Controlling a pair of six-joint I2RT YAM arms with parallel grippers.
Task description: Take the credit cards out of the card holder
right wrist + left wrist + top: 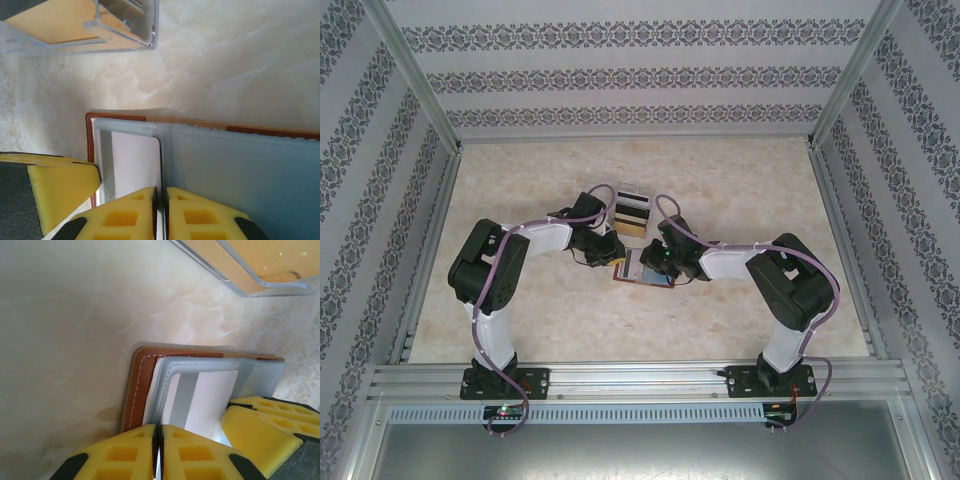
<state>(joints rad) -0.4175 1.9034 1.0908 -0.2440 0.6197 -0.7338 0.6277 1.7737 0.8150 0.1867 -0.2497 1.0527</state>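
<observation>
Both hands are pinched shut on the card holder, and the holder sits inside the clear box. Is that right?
Not quite. Only the left hand is pinched shut on the card holder; the right hand is still slightly open at it. The holder lies open on the table, outside the clear box, which stands apart from it, as the left wrist view shows.

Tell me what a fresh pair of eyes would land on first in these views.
Both arms meet mid-table over the open brown card holder, with a clear box just behind it. Up close, the yellow left gripper is pinched shut on the holder's clear plastic sleeve, the right one still slightly open at it, and a white card shows inside it.
</observation>
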